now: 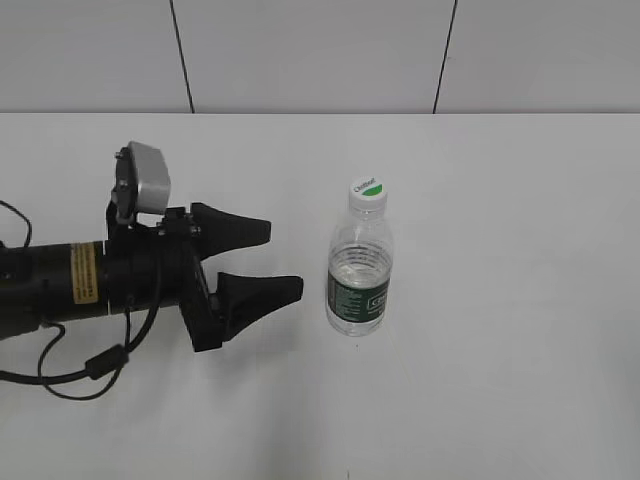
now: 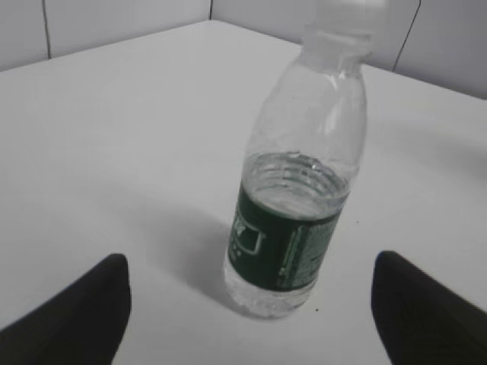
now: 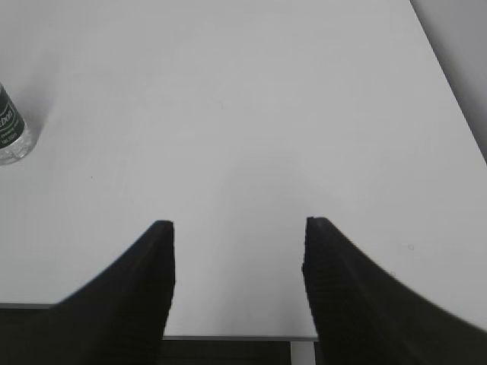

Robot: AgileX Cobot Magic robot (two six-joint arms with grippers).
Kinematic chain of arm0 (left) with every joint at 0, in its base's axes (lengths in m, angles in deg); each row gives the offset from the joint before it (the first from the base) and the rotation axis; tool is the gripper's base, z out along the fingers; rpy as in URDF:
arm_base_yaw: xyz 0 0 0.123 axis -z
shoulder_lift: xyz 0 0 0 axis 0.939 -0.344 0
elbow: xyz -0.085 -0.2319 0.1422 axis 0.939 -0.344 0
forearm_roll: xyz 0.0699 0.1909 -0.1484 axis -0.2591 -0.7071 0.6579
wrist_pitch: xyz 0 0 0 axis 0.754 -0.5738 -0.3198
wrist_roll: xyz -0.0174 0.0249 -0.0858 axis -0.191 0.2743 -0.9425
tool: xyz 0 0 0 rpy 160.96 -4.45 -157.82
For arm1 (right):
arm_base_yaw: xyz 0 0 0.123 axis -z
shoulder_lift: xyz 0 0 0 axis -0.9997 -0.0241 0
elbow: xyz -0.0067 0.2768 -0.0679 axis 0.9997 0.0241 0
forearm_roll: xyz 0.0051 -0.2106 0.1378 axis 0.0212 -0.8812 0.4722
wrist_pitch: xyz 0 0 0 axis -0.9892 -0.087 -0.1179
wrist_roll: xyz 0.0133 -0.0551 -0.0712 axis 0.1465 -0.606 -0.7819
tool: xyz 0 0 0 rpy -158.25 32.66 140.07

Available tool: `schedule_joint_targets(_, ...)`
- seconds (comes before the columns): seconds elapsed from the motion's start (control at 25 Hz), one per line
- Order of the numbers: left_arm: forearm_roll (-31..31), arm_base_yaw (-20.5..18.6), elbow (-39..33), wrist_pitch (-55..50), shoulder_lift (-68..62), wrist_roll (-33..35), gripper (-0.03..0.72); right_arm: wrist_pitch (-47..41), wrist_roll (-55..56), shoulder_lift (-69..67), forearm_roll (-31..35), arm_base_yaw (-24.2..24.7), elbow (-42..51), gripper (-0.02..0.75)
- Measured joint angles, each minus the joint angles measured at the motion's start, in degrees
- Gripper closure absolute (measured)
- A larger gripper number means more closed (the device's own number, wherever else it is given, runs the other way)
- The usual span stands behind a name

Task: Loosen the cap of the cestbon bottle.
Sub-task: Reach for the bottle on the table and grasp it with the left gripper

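The cestbon bottle (image 1: pixel 360 275) stands upright on the white table, clear and ribbed with a dark green label low on its body. Its white cap (image 1: pixel 368 191) with a green half-disc sits on top. My left gripper (image 1: pixel 283 260) is open and empty, lying level a short way left of the bottle, jaws pointing at it. In the left wrist view the bottle (image 2: pixel 300 205) stands between and beyond the open jaws (image 2: pixel 251 293), and the cap (image 2: pixel 351 15) is cut by the top edge. My right gripper (image 3: pixel 238 224) is open and empty; only the bottle's base (image 3: pixel 11 137) shows at the far left.
The white table (image 1: pixel 500 380) runs to a tiled wall (image 1: pixel 300 50) at the back. The left arm's cable (image 1: pixel 90 365) loops above the table at the left. In the right wrist view the table's near edge (image 3: pixel 236 337) lies just under the jaws.
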Motion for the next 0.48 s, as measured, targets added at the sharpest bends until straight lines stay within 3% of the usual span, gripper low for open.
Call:
schedule_joint_targets(0.28, -12.7, 0.1, 9.9, 0.6, -3.5, -8.5, 0.113, 0.0, 0.0, 0.0, 0.0, 0.0, 0.0, 0.314)
schedule_joint_targets(0.48, -15.9, 0.1, 14.2, 0.7, -7.5, -9.4, 0.113, 0.0, 0.0, 0.0, 0.0, 0.0, 0.0, 0.314)
